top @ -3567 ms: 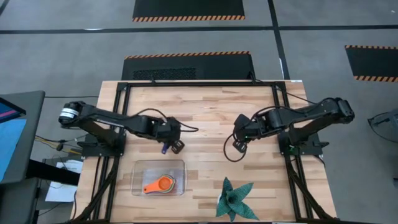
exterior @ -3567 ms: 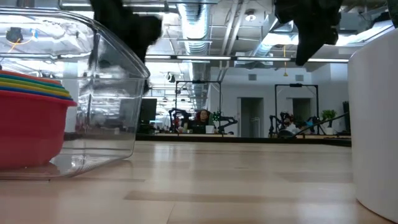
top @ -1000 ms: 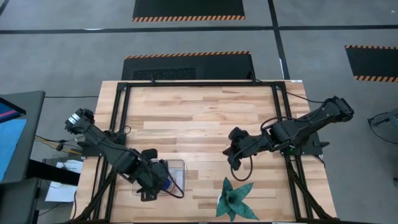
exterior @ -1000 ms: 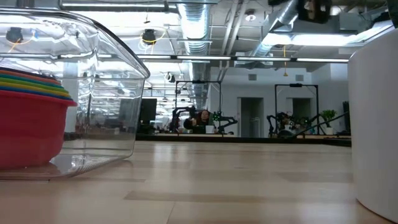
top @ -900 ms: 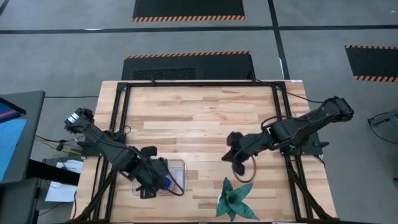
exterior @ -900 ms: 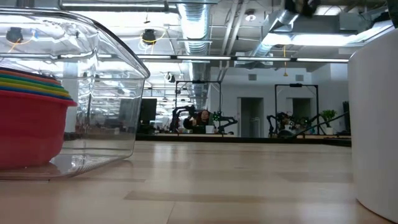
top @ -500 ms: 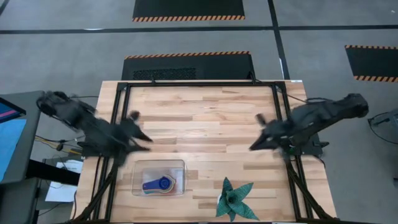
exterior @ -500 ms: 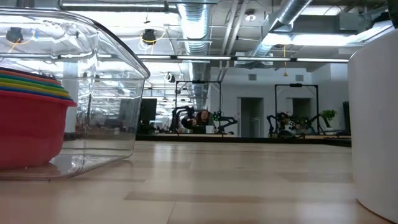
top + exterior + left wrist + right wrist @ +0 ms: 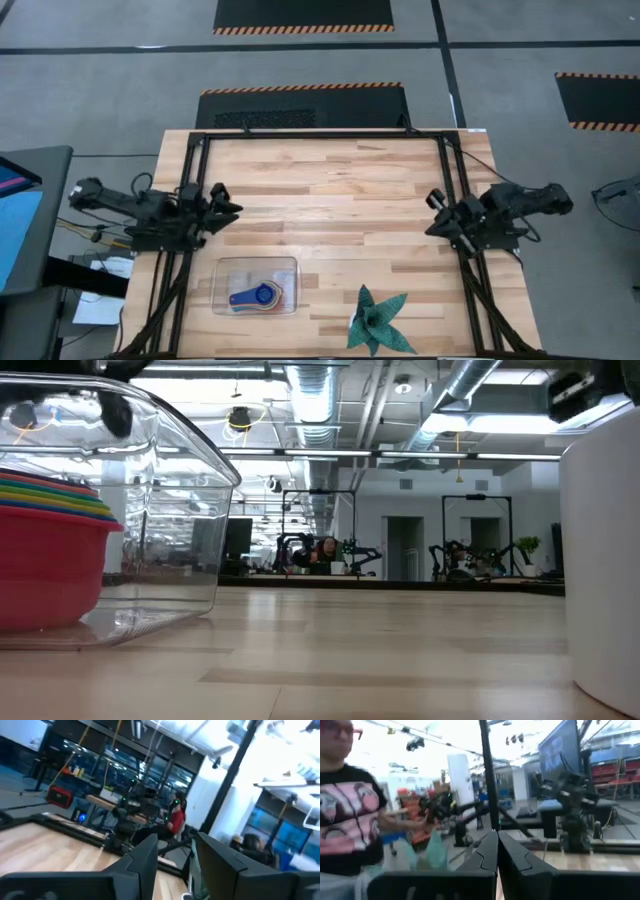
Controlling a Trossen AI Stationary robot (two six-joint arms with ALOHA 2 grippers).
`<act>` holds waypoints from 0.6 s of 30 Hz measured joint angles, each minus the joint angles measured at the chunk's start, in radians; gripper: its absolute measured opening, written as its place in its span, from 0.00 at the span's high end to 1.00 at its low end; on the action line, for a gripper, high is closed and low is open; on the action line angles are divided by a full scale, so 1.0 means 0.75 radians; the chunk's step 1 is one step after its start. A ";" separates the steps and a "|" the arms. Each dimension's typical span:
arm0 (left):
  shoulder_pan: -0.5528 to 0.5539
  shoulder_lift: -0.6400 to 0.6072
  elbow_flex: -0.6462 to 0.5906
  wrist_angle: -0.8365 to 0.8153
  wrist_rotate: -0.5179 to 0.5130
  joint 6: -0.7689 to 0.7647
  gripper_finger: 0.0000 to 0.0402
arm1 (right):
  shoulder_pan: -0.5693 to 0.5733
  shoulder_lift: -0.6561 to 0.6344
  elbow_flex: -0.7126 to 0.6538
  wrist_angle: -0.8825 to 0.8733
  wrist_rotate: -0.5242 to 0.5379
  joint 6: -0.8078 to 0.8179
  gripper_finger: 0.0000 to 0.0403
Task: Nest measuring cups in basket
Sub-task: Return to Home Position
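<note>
Robotics lab: ceiling ducts [image 9: 318,400], more robot rigs [image 9: 468,556].

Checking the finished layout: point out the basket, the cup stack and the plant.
basket [image 9: 240,271], high view, bare floor by its rim
cup stack [image 9: 266,295], high view, top dark blue bowl
plant [image 9: 377,318], high view, middle of leaves

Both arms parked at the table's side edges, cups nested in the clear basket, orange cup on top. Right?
Wrong on one point: the cup on top is the dark blue measuring cup, not orange; the high view shows it. The rest holds: the measuring cups are nested in the basket, the left gripper is at the left edge of the table and the right gripper at its right edge.
</note>
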 joint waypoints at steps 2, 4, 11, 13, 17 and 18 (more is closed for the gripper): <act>0.047 -0.031 -0.062 0.038 0.010 -0.032 0.69 | -0.018 0.011 -0.009 0.002 -0.055 0.025 0.94; 0.091 -0.030 -0.075 0.057 0.010 -0.042 0.69 | -0.045 0.055 -0.003 0.038 -0.064 0.046 0.94; 0.217 -0.011 -0.125 0.023 0.070 -0.037 0.69 | -0.128 -0.004 -0.008 -0.018 -0.146 -0.008 0.94; 0.253 -0.011 -0.140 0.037 0.073 -0.050 0.69 | -0.147 -0.002 -0.019 -0.063 -0.157 -0.022 0.94; 0.316 -0.012 -0.182 0.150 0.119 -0.014 0.69 | -0.180 -0.002 -0.012 -0.089 -0.168 -0.032 0.94; 0.331 -0.013 -0.193 0.172 0.122 -0.015 0.69 | -0.189 -0.003 -0.015 -0.098 -0.170 -0.041 0.94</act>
